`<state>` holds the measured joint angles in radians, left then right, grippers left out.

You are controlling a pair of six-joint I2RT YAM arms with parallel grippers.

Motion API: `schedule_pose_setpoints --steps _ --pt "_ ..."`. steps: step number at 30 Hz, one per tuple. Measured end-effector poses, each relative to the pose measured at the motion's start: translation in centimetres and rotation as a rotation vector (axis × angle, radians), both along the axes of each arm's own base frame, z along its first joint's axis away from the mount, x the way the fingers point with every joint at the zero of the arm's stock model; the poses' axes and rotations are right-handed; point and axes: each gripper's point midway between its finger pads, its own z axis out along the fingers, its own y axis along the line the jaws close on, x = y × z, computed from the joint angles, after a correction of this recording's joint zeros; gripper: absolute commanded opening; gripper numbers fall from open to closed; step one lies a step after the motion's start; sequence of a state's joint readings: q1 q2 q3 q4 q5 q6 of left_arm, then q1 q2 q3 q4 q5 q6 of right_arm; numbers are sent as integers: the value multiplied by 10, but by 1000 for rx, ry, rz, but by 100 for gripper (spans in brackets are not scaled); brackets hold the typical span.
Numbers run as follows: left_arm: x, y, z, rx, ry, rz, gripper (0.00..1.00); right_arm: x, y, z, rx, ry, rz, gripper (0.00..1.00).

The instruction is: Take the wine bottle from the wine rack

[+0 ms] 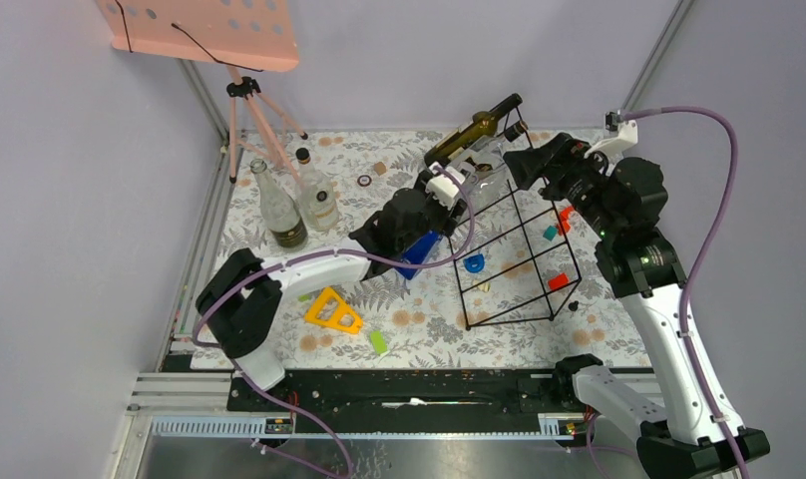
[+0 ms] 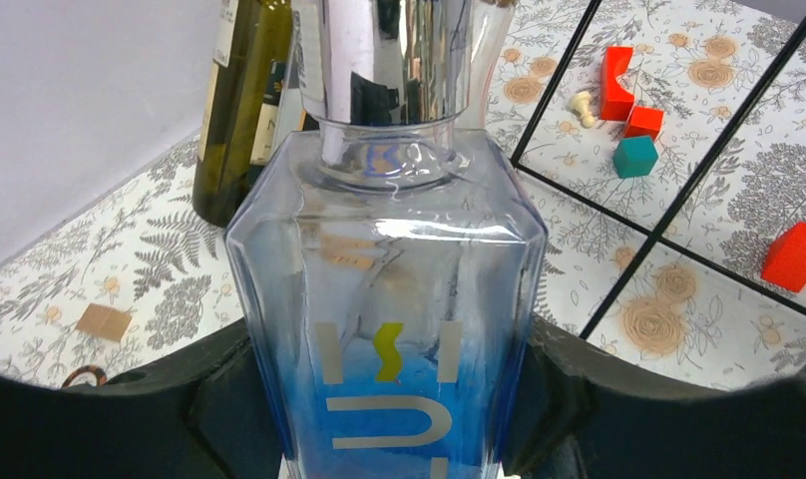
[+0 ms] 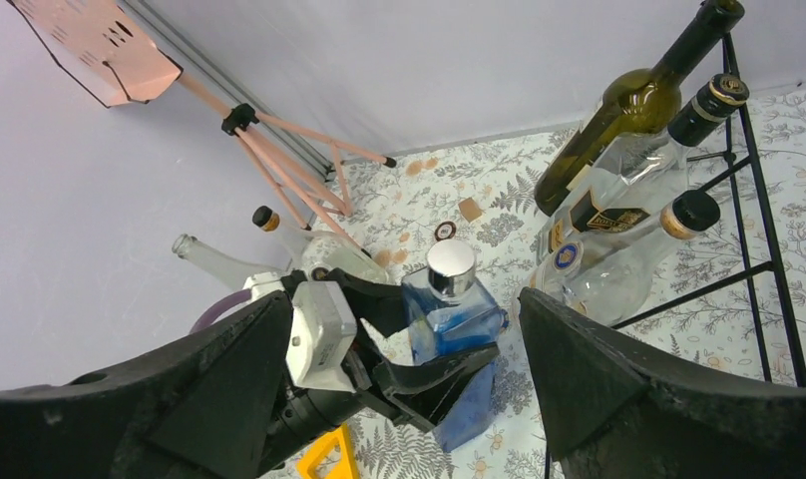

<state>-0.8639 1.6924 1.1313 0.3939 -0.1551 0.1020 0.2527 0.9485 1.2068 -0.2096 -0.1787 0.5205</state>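
The black wire wine rack (image 1: pixel 524 249) stands right of centre. A dark green wine bottle (image 1: pixel 474 130) and two clear bottles (image 3: pixel 618 264) lean on its far left end. My left gripper (image 1: pixel 419 239) is shut on a square blue-tinted bottle (image 2: pixel 389 289) with a silver cap, just left of the rack; the fingers press both its sides. The green bottle (image 2: pixel 241 110) is behind it, and rack wires (image 2: pixel 668 215) are to its right. My right gripper (image 3: pixel 404 299) is open and empty above the rack's far end, looking down at the blue bottle (image 3: pixel 454 309) and the green bottle (image 3: pixel 638 100).
A pink tripod stand (image 1: pixel 249 100) is at the back left, with two upright clear bottles (image 1: pixel 279 210) near it. A yellow triangle (image 1: pixel 331 311) and a green block (image 1: pixel 379 342) lie in front. A blue ring (image 1: pixel 474 263), red blocks (image 1: pixel 559 281) and a teal block lie under the rack.
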Motion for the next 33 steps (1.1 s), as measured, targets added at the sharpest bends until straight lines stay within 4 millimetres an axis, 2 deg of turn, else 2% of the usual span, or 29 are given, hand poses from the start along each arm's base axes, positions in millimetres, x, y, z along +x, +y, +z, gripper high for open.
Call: schedule_pose_setpoints --steps 4,9,15,19,21,27,33 --pt "-9 17 6 -16 1 25 0 -4 -1 4 3 -13 -1 90" --pt "-12 48 28 -90 -16 87 0 -4 -1 -3 -1 2 -1 90" --pt "11 113 53 -229 -106 267 0 -3 -1 -28 -16 59 -1 90" --pt "26 152 47 -276 -134 395 0 -4 -1 -41 -26 94 -1 90" --pt "30 165 42 -285 -138 436 0 -5 -2 -46 -31 108 -1 89" --pt "35 196 32 -334 -161 522 0 -6 -2 -52 -37 118 0 89" --pt "38 220 33 -340 -219 595 0 -7 -2 -59 -43 131 1 89"
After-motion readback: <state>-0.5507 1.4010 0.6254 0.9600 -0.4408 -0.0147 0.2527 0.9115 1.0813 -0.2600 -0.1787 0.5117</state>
